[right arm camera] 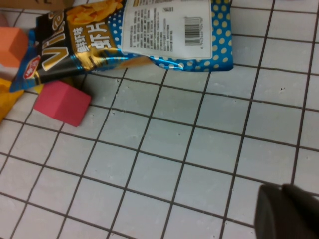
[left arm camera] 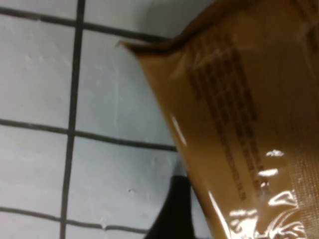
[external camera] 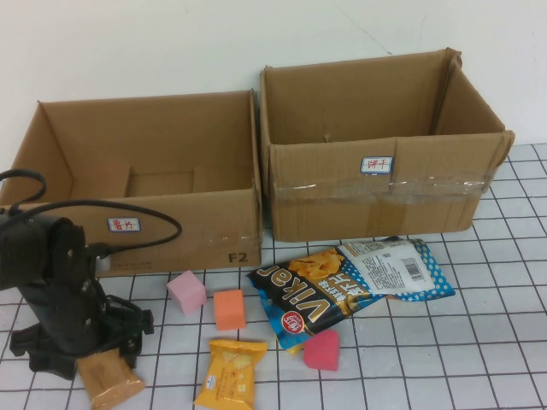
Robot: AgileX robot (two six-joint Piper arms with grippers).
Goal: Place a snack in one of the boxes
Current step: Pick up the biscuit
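Under left gripper [external camera: 102, 363], brown snack packet [external camera: 109, 378] lies diagonally; right gripper [right arm camera: 286, 211] apart.

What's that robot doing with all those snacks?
The left gripper is down at the near left of the table, right at a small brown snack packet. It doesn't have hold of it yet. The left box and the right box stand open behind. The right gripper sits apart, away from the chip bags, holding nothing.
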